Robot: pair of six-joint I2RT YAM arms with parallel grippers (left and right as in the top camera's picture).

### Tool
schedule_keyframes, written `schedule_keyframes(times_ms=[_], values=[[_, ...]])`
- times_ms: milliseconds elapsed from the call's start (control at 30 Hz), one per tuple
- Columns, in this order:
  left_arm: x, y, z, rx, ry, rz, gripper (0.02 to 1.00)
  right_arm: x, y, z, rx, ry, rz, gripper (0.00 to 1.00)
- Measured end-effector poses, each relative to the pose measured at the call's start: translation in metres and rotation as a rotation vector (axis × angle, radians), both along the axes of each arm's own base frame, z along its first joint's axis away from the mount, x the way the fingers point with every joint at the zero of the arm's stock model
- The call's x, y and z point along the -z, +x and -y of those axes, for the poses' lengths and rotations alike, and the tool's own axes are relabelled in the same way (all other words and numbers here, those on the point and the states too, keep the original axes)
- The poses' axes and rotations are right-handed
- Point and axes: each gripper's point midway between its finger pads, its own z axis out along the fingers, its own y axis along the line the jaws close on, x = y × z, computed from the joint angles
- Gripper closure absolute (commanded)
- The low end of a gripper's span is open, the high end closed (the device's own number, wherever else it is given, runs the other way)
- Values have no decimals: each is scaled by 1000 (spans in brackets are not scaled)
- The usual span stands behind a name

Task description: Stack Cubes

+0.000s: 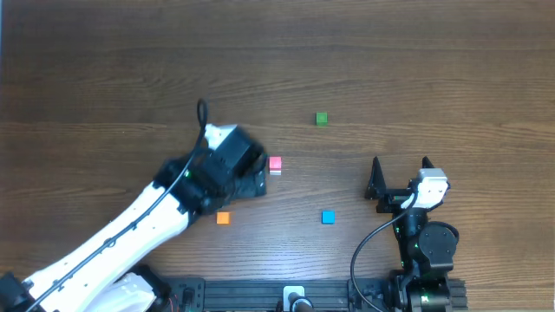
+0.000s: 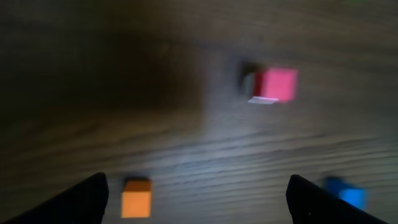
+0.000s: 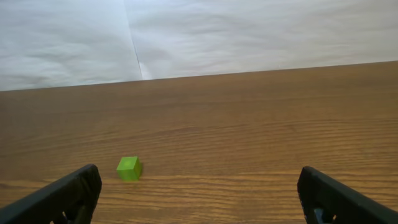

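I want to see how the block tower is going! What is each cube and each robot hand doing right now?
pink cube, resting on a white block, nothing holding it.
white block, under the pink cube, mostly hidden.
green cube, alone on the table, unstacked.
orange cube, alone on the table, unstacked.
blue cube, alone on the table, unstacked.
left gripper, open, empty, near the pink cube.
right gripper, open, empty.
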Motion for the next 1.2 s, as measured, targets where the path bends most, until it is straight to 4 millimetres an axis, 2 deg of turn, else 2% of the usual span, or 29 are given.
schedule_keyframes(times_ms=[167, 267, 633, 933, 1200], values=[[42, -22, -20, 0, 50, -55, 95, 0, 0, 0, 0, -1, 0, 7], [53, -25, -23, -1, 55, -61, 110, 0, 0, 0, 0, 0, 0, 7], [76, -21, -19, 53, 86, -73, 108, 0, 0, 0, 0, 0, 0, 7], [98, -36, -18, 87, 108, -186, 112, 0, 0, 0, 0, 0, 0, 9], [103, -47, -20, 92, 114, -247, 152, 0, 0, 0, 0, 0, 0, 7]])
